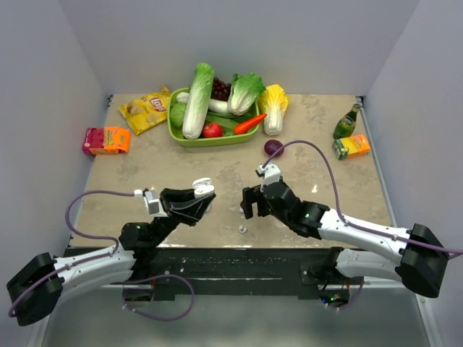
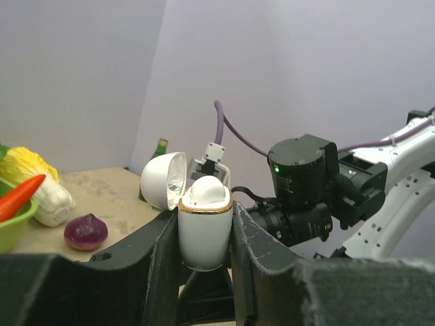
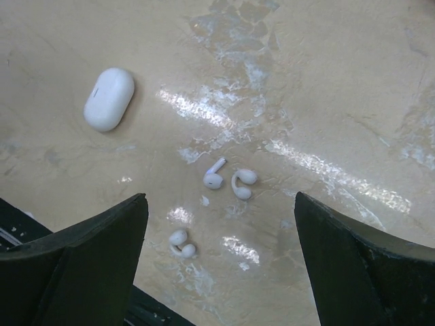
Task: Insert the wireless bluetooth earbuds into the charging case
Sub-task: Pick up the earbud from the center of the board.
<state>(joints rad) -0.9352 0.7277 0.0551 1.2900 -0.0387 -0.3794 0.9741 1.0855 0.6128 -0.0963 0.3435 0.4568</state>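
Note:
My left gripper (image 2: 204, 221) is shut on the white charging case (image 2: 204, 234), which stands upright above the table with its hinged lid (image 2: 163, 180) swung open. A white rounded piece (image 2: 206, 191) sits in the case's gold-rimmed top. In the top view the case (image 1: 203, 188) sits at the left gripper's (image 1: 200, 196) tip. My right gripper (image 3: 219, 204) hangs open over the table, nothing between its fingers. Three white earbuds lie below it: a stemmed one (image 3: 215, 175), a hooked one (image 3: 242, 183) beside it, and another hooked one (image 3: 181, 244) nearer. An earbud (image 1: 242, 228) shows near the front edge.
A second, closed white case (image 3: 109, 98) lies on the table beyond the earbuds. At the back stand a green basket (image 1: 176, 134) of vegetables, a chips bag (image 1: 147, 110), a red-orange carton (image 1: 105, 139), a purple onion (image 1: 273, 147), a green bottle (image 1: 346, 121) and an orange carton (image 1: 351, 147).

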